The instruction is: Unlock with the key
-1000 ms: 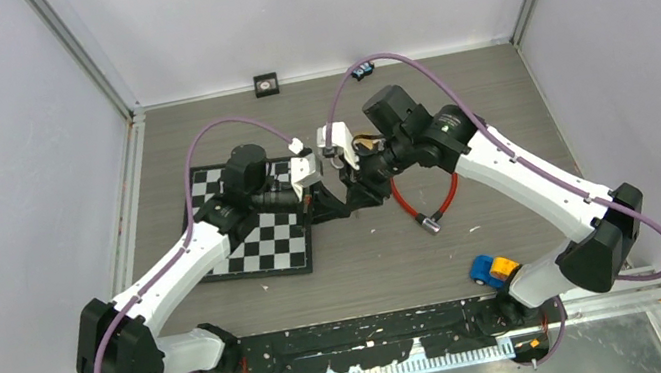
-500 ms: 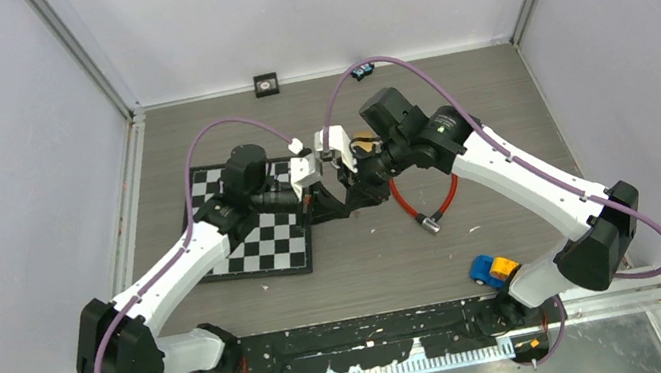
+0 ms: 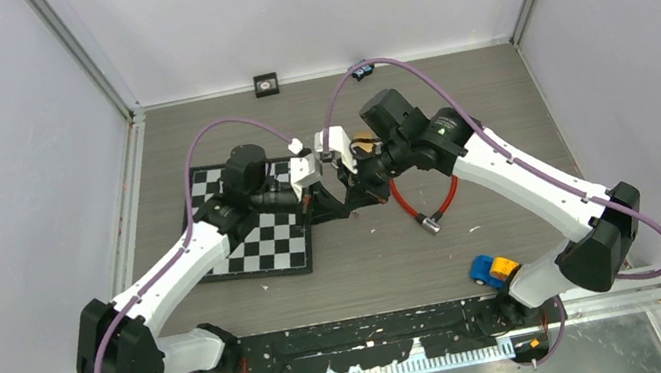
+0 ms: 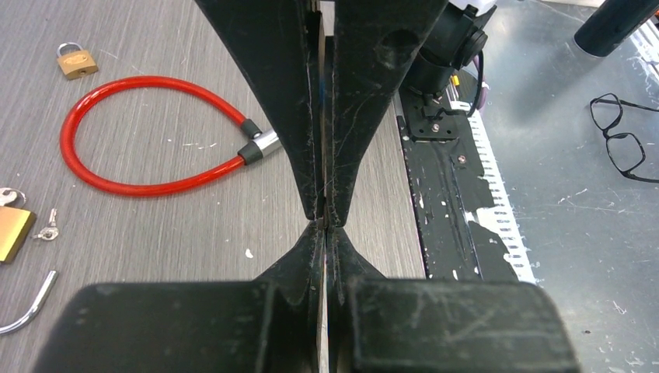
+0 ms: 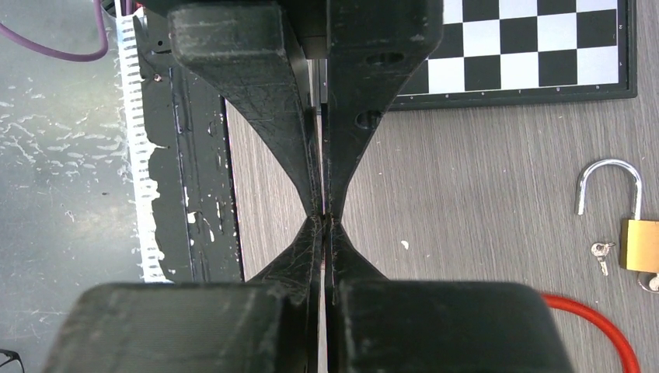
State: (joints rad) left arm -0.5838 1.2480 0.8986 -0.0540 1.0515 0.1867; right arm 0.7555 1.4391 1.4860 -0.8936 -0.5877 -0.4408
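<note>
Chessboard [image 3: 259, 239]: lies toward the left edge of the table [image 3: 371, 271]. Not part of your job.
Left claw [image 4: 322, 93]: fingers pressed flat together, a small thin thing, likely a key, between them. It hangs just off the board's right edge.
Padlock [image 5: 641, 245]: brass body, mid-table and a little toward the far edge. One leg of the shackle [image 5: 610, 183] stands free, so read it as probably sprung already. Judged small but dense and rigid. The smooth brass is likely to skid on the wood if you nudge it, so clamp the body across its flat faces.
Key [image 5: 600, 256]: flat on the table just beside the body, not in the keyhole as far as you can see. Judged thin, light and stiff, so awkward to lift. Pinch the head from its edges.
Right claw [image 5: 322, 116]: closed on the same small thin thing. Its tips are close to the left claw's, over bare table.
Red cable [image 4: 155, 132]: looped to the right of the padlock, apart from it.
Small padlock [image 4: 78, 62]: shackle closed, just outside the cable loop. You cannot tell which lock the key fits.
</note>
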